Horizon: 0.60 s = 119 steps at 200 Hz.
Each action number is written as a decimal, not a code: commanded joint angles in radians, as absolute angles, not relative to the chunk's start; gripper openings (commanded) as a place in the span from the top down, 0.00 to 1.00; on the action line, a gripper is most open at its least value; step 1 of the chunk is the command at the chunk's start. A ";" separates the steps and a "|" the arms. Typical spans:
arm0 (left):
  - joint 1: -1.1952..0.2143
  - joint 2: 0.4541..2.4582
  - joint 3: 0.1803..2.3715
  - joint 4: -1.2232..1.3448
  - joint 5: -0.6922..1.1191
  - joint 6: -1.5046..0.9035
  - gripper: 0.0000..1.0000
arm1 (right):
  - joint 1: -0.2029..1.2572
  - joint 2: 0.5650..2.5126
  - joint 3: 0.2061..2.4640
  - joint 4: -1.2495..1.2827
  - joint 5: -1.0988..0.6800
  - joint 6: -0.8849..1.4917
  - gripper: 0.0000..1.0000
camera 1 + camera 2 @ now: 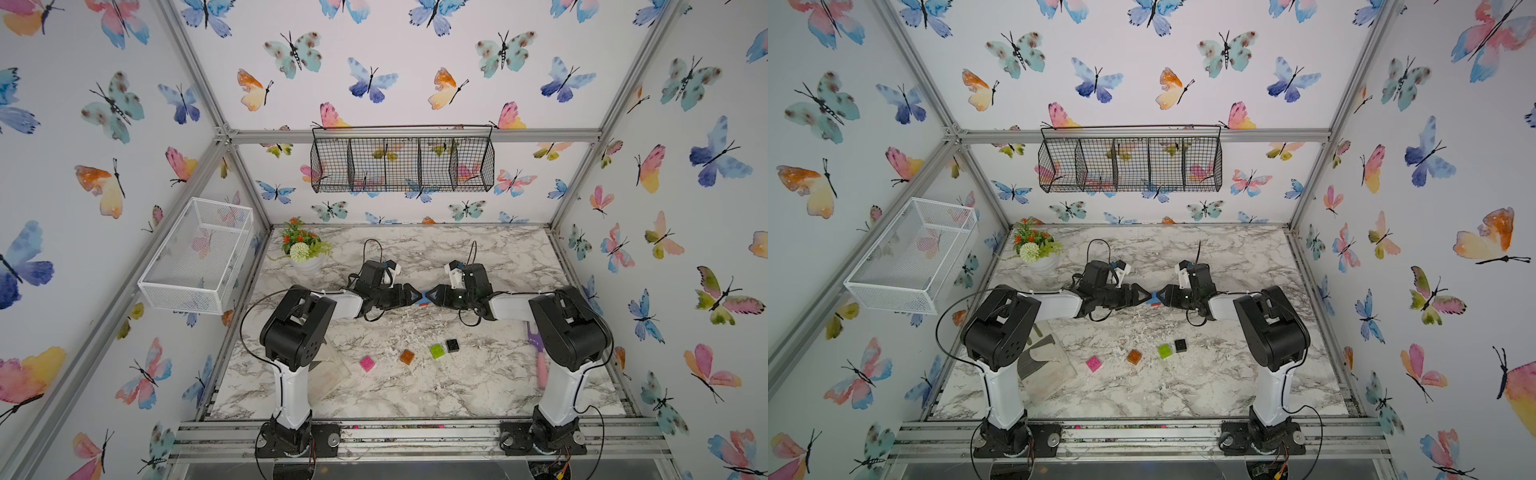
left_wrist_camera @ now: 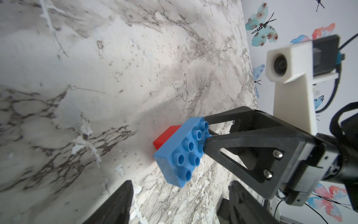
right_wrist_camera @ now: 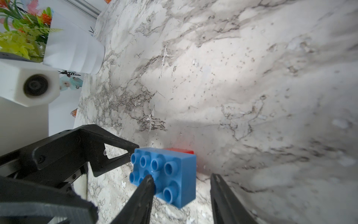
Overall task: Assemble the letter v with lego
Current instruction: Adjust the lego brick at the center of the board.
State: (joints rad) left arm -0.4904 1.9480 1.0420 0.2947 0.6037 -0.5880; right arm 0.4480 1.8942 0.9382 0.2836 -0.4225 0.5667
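Note:
Mid-table, my two grippers meet tip to tip. Between them sits a blue lego brick [image 1: 423,296] [image 2: 182,151] [image 3: 170,174], studs up, with a red brick [image 1: 423,304] [image 2: 166,135] stuck to its back. My right gripper [image 1: 428,296] [image 3: 182,176] is part open at one end of the blue brick. My left gripper [image 1: 417,296] [image 2: 181,182] is open, fingers wide apart at the other end, not touching it. Loose near the front lie pink [image 1: 367,363], orange [image 1: 407,356], lime-green [image 1: 436,350] and black [image 1: 452,345] bricks. No letter v is formed.
A potted plant [image 1: 305,249] stands at the back left. A clear plastic box [image 1: 328,374] sits by the left arm's base. A pink-handled scraper [image 1: 540,365] lies by the right arm. A white basket [image 1: 195,257] and a black wire basket [image 1: 401,164] hang on the walls.

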 commanded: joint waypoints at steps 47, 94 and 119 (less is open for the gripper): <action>-0.493 1.982 1.077 0.282 0.626 -0.584 0.24 | 0.456 1.677 0.945 -0.126 -0.260 0.510 0.33; -0.522 1.989 1.095 0.281 0.636 -0.571 0.24 | 0.457 1.475 0.755 -0.162 -0.265 0.533 0.31; -0.538 2.021 1.106 0.281 0.638 -0.566 0.25 | 0.487 1.393 0.677 -0.210 -0.240 0.537 0.31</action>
